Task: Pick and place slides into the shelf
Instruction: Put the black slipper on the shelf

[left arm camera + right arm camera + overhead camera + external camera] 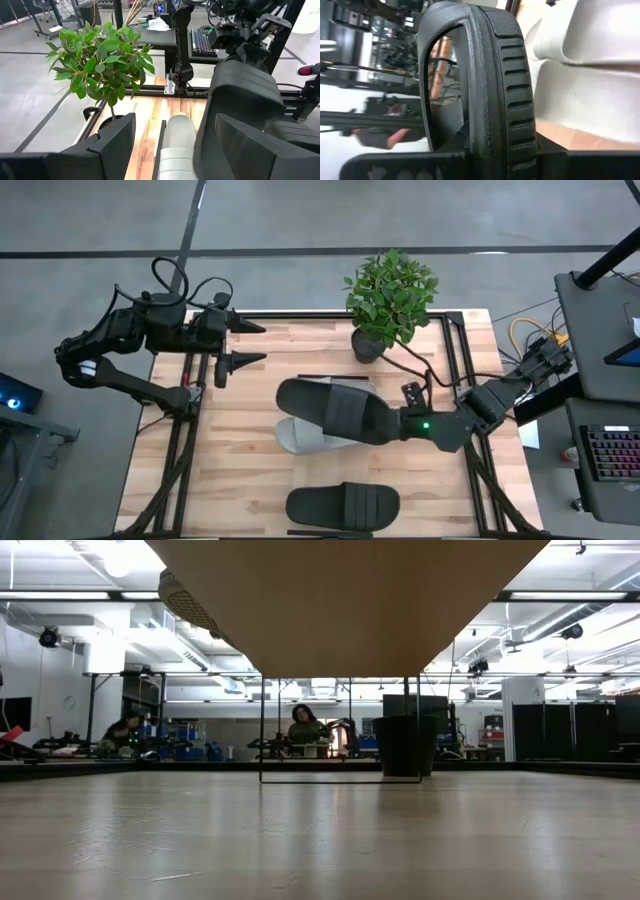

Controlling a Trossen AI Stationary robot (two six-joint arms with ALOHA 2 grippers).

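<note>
Black slide (330, 412) lying left-right, in right gripper (392, 423) jaws

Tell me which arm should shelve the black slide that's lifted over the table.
Right. The right gripper is already shut on that black slide, carrying it above a grey slide. The left gripper waits open at the table's far left edge, holding nothing.

Both arms are matte black with boxy joint housings. The left arm (120, 340) carries looping black cables and a white patch near its elbow. The right arm (480, 408) shows a small green light on its wrist.
</note>
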